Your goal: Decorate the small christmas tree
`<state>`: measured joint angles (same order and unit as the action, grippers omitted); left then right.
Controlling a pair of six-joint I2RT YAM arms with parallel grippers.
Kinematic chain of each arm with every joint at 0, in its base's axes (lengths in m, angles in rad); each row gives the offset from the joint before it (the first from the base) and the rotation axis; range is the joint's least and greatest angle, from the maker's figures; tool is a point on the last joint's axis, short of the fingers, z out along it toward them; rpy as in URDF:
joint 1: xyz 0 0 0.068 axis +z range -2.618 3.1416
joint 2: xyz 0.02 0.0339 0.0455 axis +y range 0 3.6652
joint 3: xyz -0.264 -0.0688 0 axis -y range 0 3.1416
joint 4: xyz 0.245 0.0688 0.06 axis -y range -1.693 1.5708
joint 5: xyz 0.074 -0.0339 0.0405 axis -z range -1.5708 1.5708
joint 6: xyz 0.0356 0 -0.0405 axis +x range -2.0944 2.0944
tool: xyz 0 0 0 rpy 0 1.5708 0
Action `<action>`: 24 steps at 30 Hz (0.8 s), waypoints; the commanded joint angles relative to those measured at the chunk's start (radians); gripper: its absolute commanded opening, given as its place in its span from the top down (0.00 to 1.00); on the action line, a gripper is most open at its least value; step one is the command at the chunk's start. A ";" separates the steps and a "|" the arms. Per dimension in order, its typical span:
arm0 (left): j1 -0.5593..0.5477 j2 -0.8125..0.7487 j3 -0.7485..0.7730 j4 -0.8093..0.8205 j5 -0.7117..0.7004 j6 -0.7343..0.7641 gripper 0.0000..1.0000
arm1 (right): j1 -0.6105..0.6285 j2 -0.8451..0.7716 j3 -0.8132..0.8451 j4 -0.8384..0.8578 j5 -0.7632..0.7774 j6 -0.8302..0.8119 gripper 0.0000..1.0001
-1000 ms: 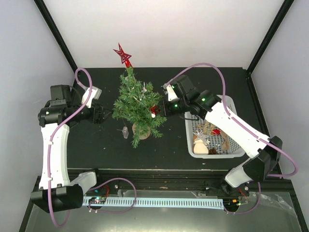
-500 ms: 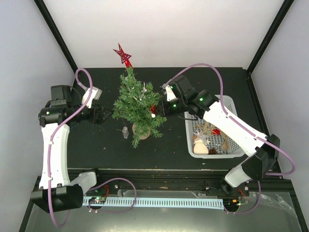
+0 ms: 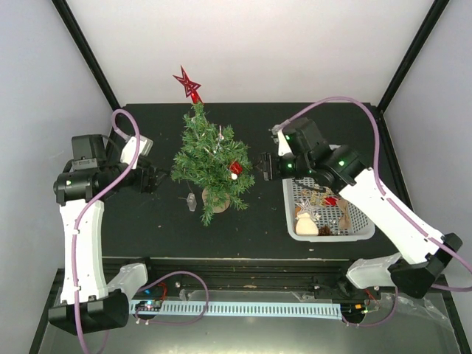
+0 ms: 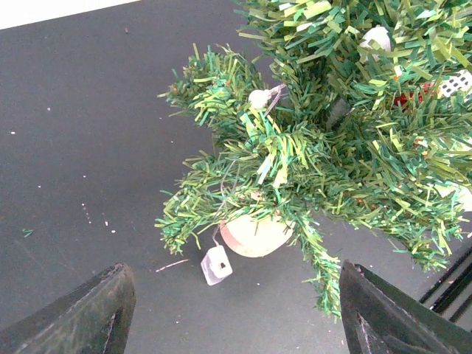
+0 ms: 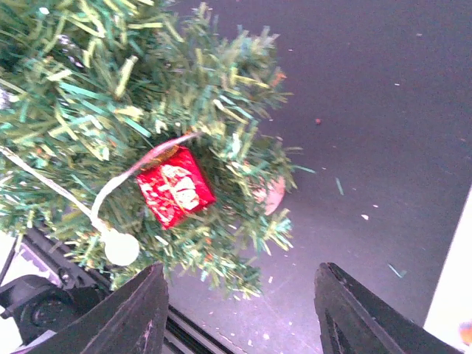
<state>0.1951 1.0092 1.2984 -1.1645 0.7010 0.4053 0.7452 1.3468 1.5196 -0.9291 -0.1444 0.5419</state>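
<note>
Right gripper (image 3: 263,165) spread, empty, just right of the small christmas tree (image 3: 210,158) standing mid-bench. Red gift box (image 5: 175,186) hangs on a branch. Likely next: back straight off without brushing needles, then basket (image 3: 328,237).

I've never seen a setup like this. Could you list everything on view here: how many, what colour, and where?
small christmas tree: one, dark green, upright mid-table on a tan base
star: one, red, on the treetop
gift box ornament: one, red, hanging in the branches on the basket side
ball ornaments: at least two, white, in the branches, one on a cord beside the gift box
tag ornament: one, pale, by the tree's base
basket: one, white, right of the tree
spare ornaments: several, tan, cream and red, in the basket
table: one, black
left tool: one, black, open and empty, left of the tree
right tool: one, black, open and empty, between tree and basket
</note>
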 commanded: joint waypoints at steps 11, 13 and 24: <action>0.006 0.025 0.128 -0.105 0.017 0.043 0.24 | -0.197 -0.145 -0.144 -0.340 0.207 0.167 0.42; 0.007 0.019 0.125 -0.101 0.002 0.049 0.24 | -0.301 -0.162 -0.182 -0.329 0.178 0.135 0.38; 0.006 0.047 0.173 -0.085 -0.078 0.014 0.23 | -0.524 -0.083 -0.299 -0.281 0.197 0.163 0.29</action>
<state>0.1963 1.0489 1.4460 -1.2480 0.6533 0.4328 0.2531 1.2484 1.2518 -1.2140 0.0296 0.6617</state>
